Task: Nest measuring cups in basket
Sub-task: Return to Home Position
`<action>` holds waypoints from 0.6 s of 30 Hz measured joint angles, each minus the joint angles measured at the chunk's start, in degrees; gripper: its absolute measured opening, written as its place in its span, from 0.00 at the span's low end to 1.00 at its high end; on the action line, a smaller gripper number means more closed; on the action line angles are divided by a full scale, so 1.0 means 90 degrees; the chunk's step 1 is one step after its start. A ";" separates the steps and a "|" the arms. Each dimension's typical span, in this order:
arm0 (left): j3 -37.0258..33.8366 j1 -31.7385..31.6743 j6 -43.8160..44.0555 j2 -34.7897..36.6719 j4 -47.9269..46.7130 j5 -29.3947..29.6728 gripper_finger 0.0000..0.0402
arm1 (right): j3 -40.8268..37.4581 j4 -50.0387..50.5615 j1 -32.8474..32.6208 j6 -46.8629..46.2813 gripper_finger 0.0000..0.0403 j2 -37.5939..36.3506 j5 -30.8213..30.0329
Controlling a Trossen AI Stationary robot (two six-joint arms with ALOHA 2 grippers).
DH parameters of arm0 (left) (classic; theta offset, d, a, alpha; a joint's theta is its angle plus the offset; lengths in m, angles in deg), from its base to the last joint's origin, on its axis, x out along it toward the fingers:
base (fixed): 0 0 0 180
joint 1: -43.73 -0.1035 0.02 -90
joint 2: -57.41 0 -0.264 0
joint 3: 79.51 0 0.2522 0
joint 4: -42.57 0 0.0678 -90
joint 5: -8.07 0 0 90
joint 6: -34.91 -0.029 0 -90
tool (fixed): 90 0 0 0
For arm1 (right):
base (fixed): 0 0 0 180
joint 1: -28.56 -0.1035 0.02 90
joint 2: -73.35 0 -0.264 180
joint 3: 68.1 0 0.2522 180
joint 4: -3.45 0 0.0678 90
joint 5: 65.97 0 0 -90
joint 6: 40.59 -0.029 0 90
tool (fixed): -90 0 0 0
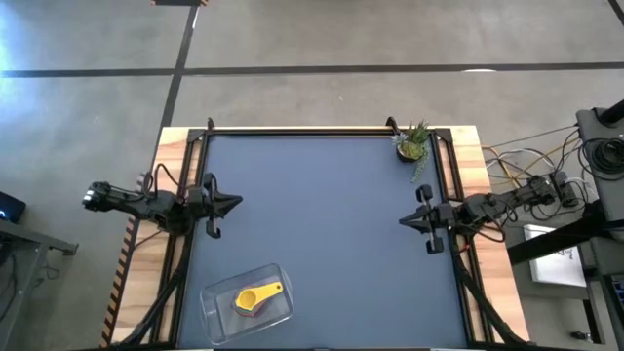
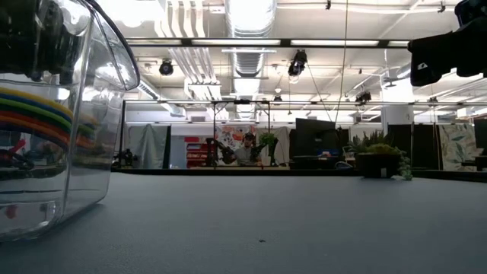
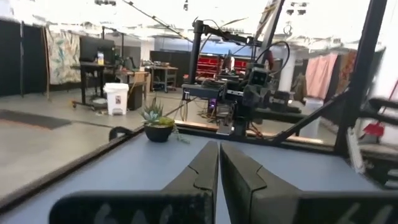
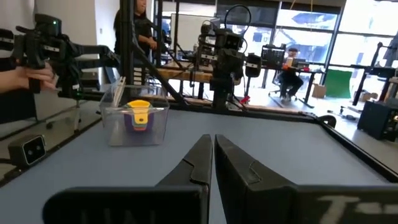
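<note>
The clear basket stands on the table's near left part, with the measuring cups nested inside it, the yellow one on top. In the right wrist view the basket shows the stack through its wall. The low view shows coloured cup rims behind the clear wall. My left gripper rests shut at the left edge, level, holding nothing. My right gripper rests shut at the right edge, also holding nothing.
A small potted plant stands at the table's far right corner. A dark frame rail runs along the far edge. A person's hand shows beyond the table near the left arm.
</note>
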State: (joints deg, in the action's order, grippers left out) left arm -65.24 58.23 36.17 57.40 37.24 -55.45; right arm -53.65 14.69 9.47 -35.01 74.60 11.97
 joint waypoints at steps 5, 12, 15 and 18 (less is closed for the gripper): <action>0.0053 0.0000 0.0206 -0.0027 0.0008 0.0109 0.00 | 0.0000 0.0013 0.0000 -0.0004 0.02 0.0004 0.0000; 0.0056 0.0000 0.0203 -0.0029 0.0002 0.0115 0.00 | -0.0002 0.0024 0.0000 0.0106 0.02 0.0046 0.0002; 0.0058 0.0000 0.0203 -0.0029 0.0002 0.0114 0.00 | -0.0002 0.0028 0.0000 0.0109 0.02 0.0046 0.0002; 0.0058 0.0000 0.0203 -0.0029 0.0002 0.0114 0.00 | -0.0002 0.0032 0.0000 0.0108 0.02 0.0046 0.0002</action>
State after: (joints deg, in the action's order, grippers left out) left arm -64.72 58.23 38.00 57.14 37.26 -54.43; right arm -53.67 14.98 9.47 -34.04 75.02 12.00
